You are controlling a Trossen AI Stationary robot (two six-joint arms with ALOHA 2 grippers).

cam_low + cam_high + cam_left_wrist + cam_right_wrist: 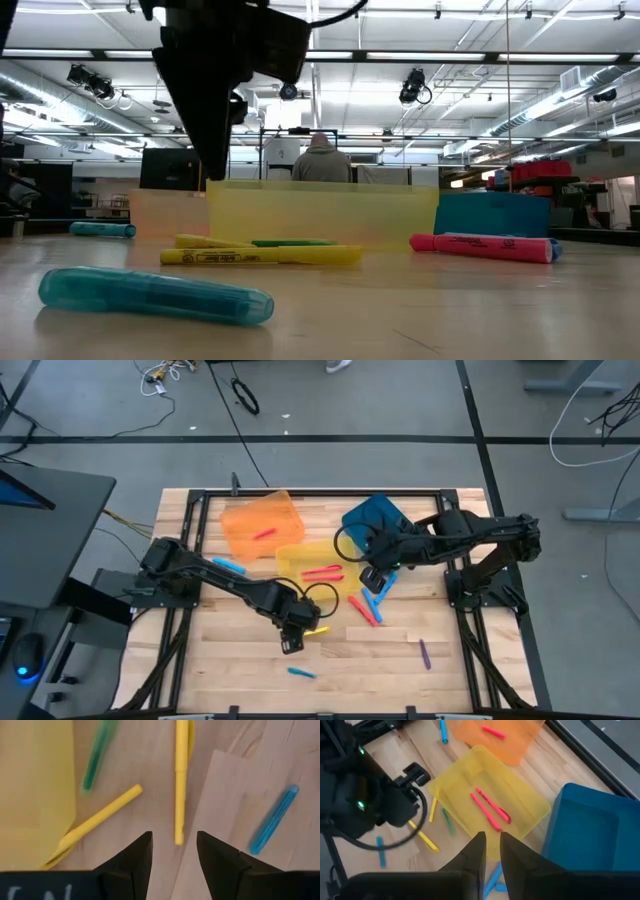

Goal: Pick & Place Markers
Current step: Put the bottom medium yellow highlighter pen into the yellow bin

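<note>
Writing: dark print runs along the yellow marker (262,256) in the low view, too small to read.
Long axis: in the left wrist view the yellow marker (180,780) points lengthwise into the gap between the fingers; a second yellow marker (100,815) lies slanted beside the yellow bin (35,790); a green marker (96,757) is near it.
Left gripper (174,851): open, empty, just over the end of the yellow marker.
Right gripper (492,845): fingers nearly together, holding nothing, above the yellow bin (520,790), where two red markers (489,810) lie.
Other bins: orange bin (262,525) holds one red marker; blue bin (375,517) is beside the right arm.
Open room: bare wood toward the front edge, with a light blue marker (301,673) and a purple marker (424,653) well apart.
</note>
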